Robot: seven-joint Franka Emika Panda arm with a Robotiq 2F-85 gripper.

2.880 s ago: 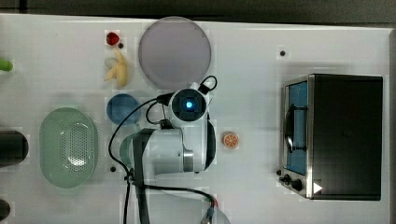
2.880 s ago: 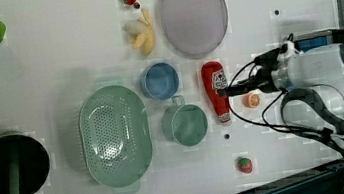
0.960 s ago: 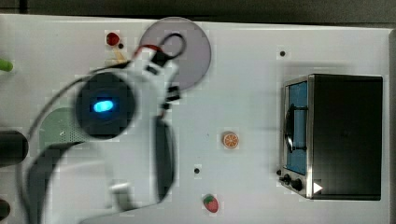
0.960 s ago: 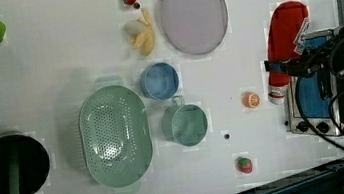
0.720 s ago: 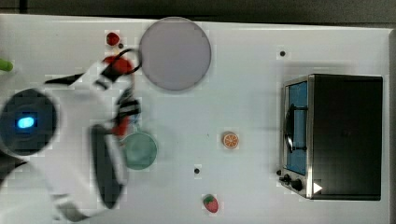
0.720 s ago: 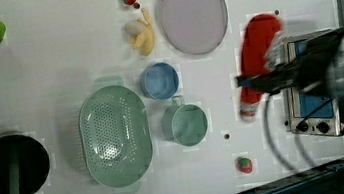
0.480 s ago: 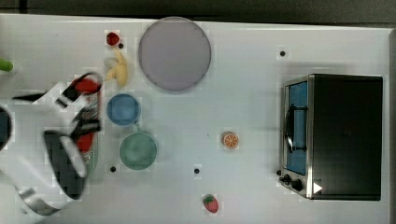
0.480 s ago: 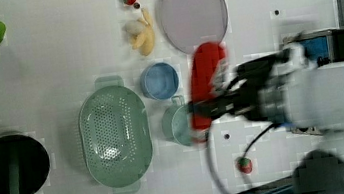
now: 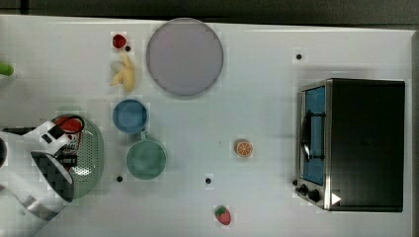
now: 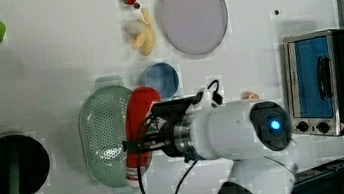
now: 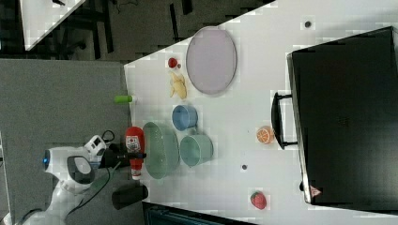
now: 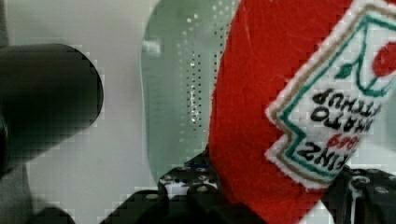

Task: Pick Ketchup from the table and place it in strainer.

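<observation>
1. Swung over from the toaster oven (image 10: 327, 82) side; Ketchup (image 10: 140, 131) now hangs above the strainer (image 10: 105, 141).
2. Got my jaws clamped around its middle.
3. Plan: lower it lengthwise inside the rim, then release.

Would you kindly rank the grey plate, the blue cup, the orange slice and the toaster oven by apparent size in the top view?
Largest to smallest in the top view:
1. toaster oven
2. grey plate
3. blue cup
4. orange slice
All four rest on the table, so the order looks dependable.
</observation>
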